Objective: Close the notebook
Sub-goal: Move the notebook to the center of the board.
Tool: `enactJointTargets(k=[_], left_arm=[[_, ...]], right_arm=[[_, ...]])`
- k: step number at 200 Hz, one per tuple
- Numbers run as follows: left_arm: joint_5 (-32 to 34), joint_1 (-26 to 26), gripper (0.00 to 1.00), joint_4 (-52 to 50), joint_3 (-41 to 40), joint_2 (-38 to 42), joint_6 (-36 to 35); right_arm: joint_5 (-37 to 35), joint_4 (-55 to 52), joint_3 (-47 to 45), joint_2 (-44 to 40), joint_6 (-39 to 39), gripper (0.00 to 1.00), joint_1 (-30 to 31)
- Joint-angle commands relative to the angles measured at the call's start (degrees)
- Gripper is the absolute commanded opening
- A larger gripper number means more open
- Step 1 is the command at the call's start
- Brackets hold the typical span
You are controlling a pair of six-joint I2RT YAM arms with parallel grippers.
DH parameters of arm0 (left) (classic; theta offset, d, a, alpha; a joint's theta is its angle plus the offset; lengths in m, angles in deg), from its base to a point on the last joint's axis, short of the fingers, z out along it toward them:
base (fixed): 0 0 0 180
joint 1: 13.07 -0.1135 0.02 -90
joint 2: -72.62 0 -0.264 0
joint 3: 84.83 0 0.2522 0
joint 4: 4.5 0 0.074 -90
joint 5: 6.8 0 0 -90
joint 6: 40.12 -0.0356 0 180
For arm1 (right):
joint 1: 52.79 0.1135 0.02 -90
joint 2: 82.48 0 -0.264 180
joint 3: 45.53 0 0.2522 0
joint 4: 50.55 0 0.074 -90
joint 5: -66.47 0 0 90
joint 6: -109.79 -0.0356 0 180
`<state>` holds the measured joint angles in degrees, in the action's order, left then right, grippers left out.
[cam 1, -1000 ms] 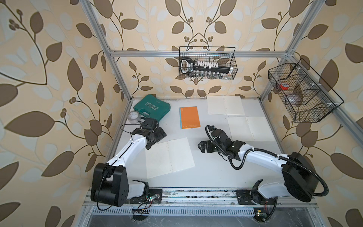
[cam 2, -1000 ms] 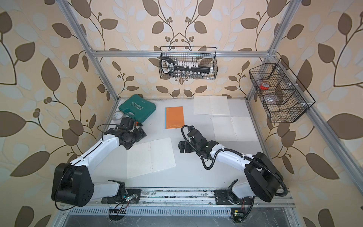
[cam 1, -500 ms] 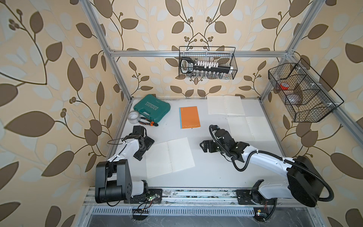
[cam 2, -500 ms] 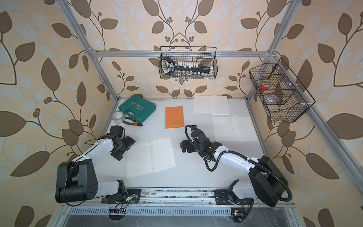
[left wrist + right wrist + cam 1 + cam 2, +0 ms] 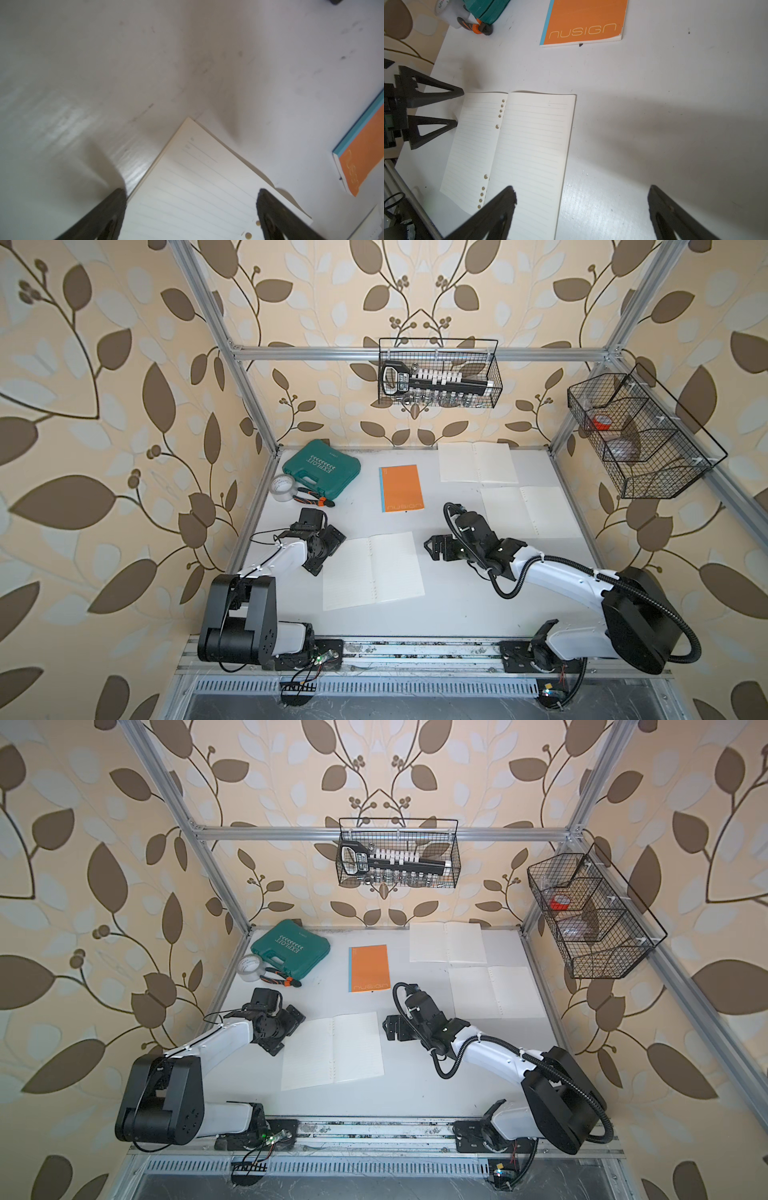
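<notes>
Flanking the open notebook [image 5: 519, 145], left gripper [image 5: 459, 108] and right gripper [image 5: 581, 190], both agape

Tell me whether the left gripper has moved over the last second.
Yes. The left gripper has drawn back from the pliers toward the front rail, ending open at the open notebook's left edge.

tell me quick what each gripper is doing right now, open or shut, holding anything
Left gripper: open, holding nothing, at the edge of the open notebook.
Right gripper: open, holding nothing, beside the notebook's other edge.
</notes>
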<state>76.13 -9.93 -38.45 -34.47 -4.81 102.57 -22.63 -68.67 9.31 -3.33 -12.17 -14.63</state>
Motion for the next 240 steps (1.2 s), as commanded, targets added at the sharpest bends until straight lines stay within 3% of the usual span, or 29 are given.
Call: enactJointTargets(k=[1,97,178,240], left_arm=[[-3.51,3.26,0.99,0.73,-1.38,-1.63,3.4],[-3.72,18.81,0.99,7.7,3.12,-8.04,11.01],[-4.89,24.19,0.99,11.5,7.08,-13.66,13.45],[-3.06,24.37,0.99,12.08,12.46,-18.2,11.17]], right_arm=[[1.28,0.51,0.59,1.66,-0.53,0.98,-0.31],[1.35,-7.46,0.58,7.08,-3.51,0.92,-2.91],[6.66,-3.62,0.55,13.45,-5.13,0.81,-10.58],[6.52,-4.6,8.5,19.78,-1.26,0.8,-14.74]])
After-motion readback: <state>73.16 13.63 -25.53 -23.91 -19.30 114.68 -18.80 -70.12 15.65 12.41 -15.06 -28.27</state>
